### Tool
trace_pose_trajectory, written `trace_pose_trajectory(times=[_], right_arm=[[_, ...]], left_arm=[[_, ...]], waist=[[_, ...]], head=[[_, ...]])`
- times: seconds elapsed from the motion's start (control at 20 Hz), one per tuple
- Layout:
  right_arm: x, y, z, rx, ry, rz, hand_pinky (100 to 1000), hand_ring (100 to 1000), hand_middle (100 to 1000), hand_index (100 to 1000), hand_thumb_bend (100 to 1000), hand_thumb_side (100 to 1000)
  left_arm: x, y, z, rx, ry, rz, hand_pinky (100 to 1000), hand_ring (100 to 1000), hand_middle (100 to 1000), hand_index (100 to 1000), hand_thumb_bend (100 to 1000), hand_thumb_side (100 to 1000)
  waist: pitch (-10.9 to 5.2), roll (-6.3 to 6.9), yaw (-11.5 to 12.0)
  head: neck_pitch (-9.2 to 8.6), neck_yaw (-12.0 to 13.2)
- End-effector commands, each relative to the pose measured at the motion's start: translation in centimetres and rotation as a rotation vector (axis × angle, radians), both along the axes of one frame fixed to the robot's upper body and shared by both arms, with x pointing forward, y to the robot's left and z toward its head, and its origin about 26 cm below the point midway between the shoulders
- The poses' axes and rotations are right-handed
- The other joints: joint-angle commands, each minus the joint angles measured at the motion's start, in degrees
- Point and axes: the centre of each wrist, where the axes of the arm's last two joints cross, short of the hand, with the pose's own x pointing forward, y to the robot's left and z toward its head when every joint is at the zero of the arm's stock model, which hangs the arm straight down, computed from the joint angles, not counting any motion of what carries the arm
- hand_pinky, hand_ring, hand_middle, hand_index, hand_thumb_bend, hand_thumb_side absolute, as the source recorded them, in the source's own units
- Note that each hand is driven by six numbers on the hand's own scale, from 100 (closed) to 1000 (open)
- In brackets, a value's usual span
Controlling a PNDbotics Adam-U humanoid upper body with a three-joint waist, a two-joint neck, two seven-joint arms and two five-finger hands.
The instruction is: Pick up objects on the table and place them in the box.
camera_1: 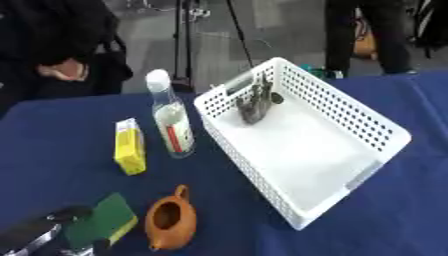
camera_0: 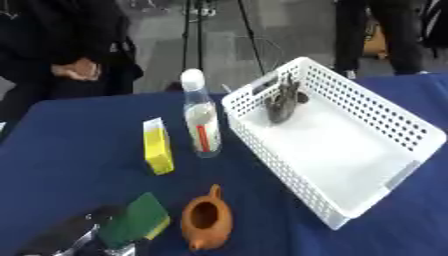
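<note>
Your left hand (camera_0: 96,231) sits at the lower left corner of the desk (camera_0: 70,150), fingers pinching the green sponge (camera_0: 136,219); the pick looks made or nearly so. Your next move is to lift it and carry it right, over the teapot (camera_0: 206,218), into the white box (camera_0: 367,145), which holds two dark objects (camera_0: 282,102). The bottle (camera_0: 200,117) and yellow carton (camera_0: 157,146) wait between. The right hand is out of sight.

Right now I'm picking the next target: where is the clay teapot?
The clay teapot sits near the table's front edge, just right of the green sponge, left of the white basket.
</note>
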Motion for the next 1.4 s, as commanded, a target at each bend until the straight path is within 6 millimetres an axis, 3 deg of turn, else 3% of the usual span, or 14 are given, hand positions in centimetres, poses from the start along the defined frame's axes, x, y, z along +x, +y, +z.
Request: trace_pose_trajectory(times=[0.05,0.3,0.35,0.5,0.7,0.75,0.9,0.95,1.0,1.05,1.1,1.2,1.35,1.4], right_arm=[[-0.18,-0.04,0.83,-0.014,-0.029,0.002,621,546,492,567,100,562],[-0.2,-0.11,0.8,-0.011,-0.03,-0.002,620,546,492,567,100,564],[-0.2,-0.12,0.79,-0.01,-0.03,-0.003,620,545,491,566,100,564],[-0.21,-0.15,0.76,-0.009,-0.029,-0.004,620,545,491,566,100,564],[-0.22,-0.18,0.75,-0.008,-0.029,-0.006,620,544,491,566,100,564],[-0.22,-0.19,0.75,-0.007,-0.03,-0.006,620,544,491,566,100,564],[-0.23,-0.21,0.76,-0.007,-0.03,-0.007,620,544,490,566,100,563],[-0.23,-0.22,0.76,-0.007,-0.03,-0.008,620,544,490,566,100,563],[-0.24,-0.24,0.75,-0.006,-0.03,-0.008,620,544,490,566,100,563],[-0.24,-0.25,0.74,-0.006,-0.03,-0.009,620,544,490,566,100,563],[-0.24,-0.24,0.74,-0.005,-0.03,-0.009,619,543,490,566,100,564],[-0.24,-0.25,0.73,-0.004,-0.031,-0.009,619,543,490,566,100,564],[-0.24,-0.25,0.76,-0.001,-0.035,-0.008,619,543,490,566,100,565],[-0.24,-0.26,0.76,0.0,-0.036,-0.008,619,542,490,566,100,565]], left_arm=[[0.12,0.2,0.11,0.033,-0.005,-0.008,1000,1000,1000,1000,687,1000],[0.21,0.17,0.07,0.059,-0.038,0.021,1000,1000,1000,1000,601,974],[0.21,0.14,0.07,0.062,-0.044,0.025,1000,1000,998,1000,546,974],[0.21,0.09,0.15,0.068,-0.081,0.053,1000,1000,903,1000,456,980],[0.25,0.06,-0.05,0.071,-0.102,0.074,925,848,841,1000,444,960],[0.26,0.05,-0.12,0.072,-0.104,0.075,925,848,841,1000,444,960],[0.26,-0.07,-0.18,0.075,-0.114,0.069,806,680,786,1000,394,944],[0.25,-0.1,-0.15,0.076,-0.118,0.067,806,680,786,1000,394,944],[0.24,-0.12,-0.08,0.077,-0.126,0.065,766,617,755,1000,374,939],[0.23,-0.13,-0.04,0.078,-0.131,0.064,766,617,755,1000,374,939],[0.22,-0.16,0.04,0.081,-0.14,0.061,696,562,711,978,349,927],[0.2,-0.23,0.14,0.089,-0.156,0.053,643,526,683,964,355,922],[0.23,-0.28,0.08,0.1,-0.162,0.043,615,504,665,952,361,917],[0.24,-0.33,0.08,0.102,-0.165,0.038,522,439,609,908,341,901]], waist=[[-0.73,-0.28,-0.1],[-0.71,-0.25,-0.2],[-0.7,-0.24,-0.2],[-0.7,-0.23,-0.2],[-0.65,-0.21,-0.3],[-0.63,-0.21,-0.3],[-0.57,-0.25,-0.4],[-0.56,-0.25,-0.4],[-0.55,-0.24,-0.4],[-0.54,-0.23,-0.4],[-0.54,-0.2,-0.4],[-0.53,-0.16,-0.5],[-0.54,-0.14,-0.6],[-0.52,-0.12,-0.6]], head=[[-0.67,0.4],[-0.73,0.4],[-0.75,0.4],[-0.85,0.4],[-0.96,0.5],[-0.98,0.5],[-1.02,0.5],[-1.01,0.6],[-1.02,0.6],[-1.03,0.6],[-1.04,0.6],[-1.07,0.6],[-1.1,0.7],[-1.16,0.7]])
